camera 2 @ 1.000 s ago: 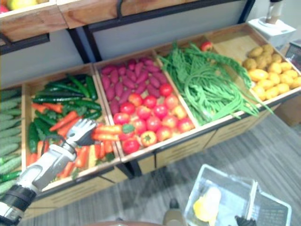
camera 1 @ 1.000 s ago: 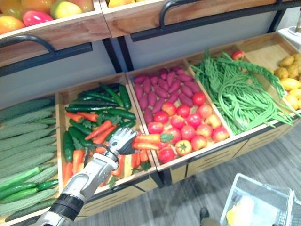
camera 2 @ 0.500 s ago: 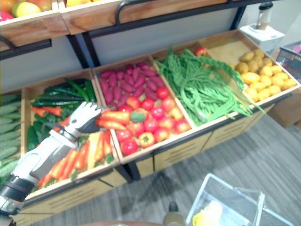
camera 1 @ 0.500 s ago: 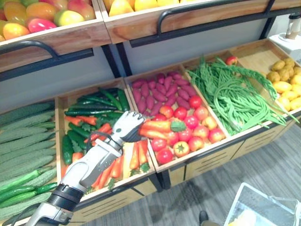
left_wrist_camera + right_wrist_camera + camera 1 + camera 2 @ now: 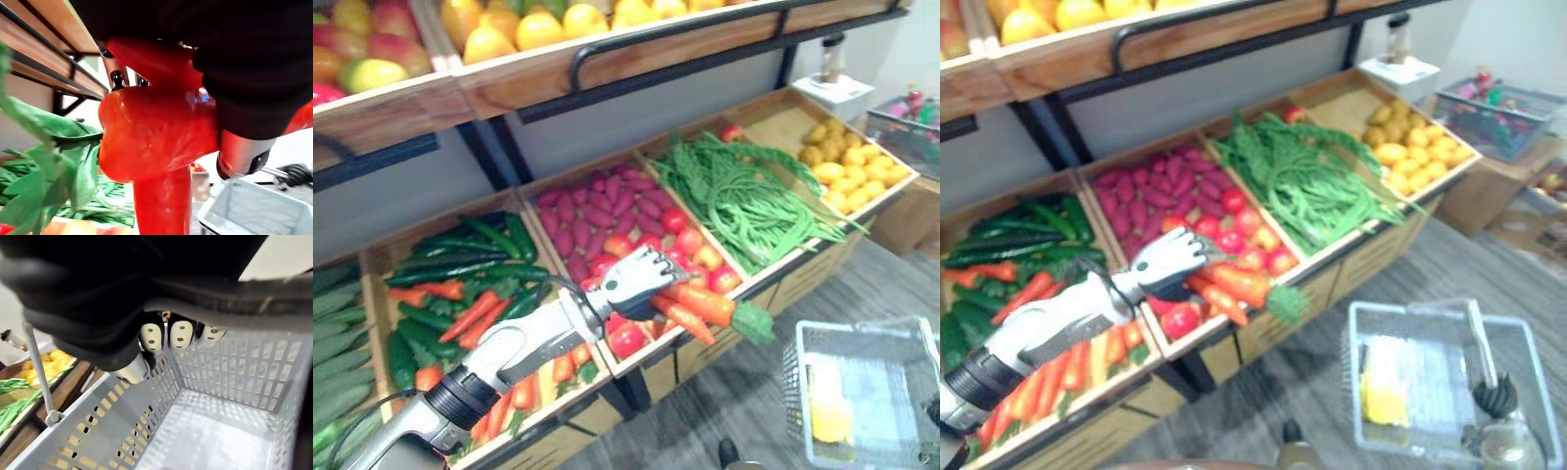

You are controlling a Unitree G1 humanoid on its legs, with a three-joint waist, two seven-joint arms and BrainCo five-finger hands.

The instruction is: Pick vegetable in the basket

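Left eye view: left hand [image 5: 636,279] curled round carrots [image 5: 703,305], held beyond crate [image 5: 783,274] front, short of basket [image 5: 862,329]. Left wrist view: grip firm, leaves [image 5: 44,171] hanging free. Right wrist view: right hand [image 5: 181,335] hooked on handle [image 5: 254,301], basket mouth up for loading.

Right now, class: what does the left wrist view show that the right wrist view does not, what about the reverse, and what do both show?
Left wrist view: the left hand clamped on orange carrots, whose green leaves hang beside them. Right wrist view: the right hand curled on the handle of the grey basket, plus a crate of yellow produce. Both: the basket and the green beans.
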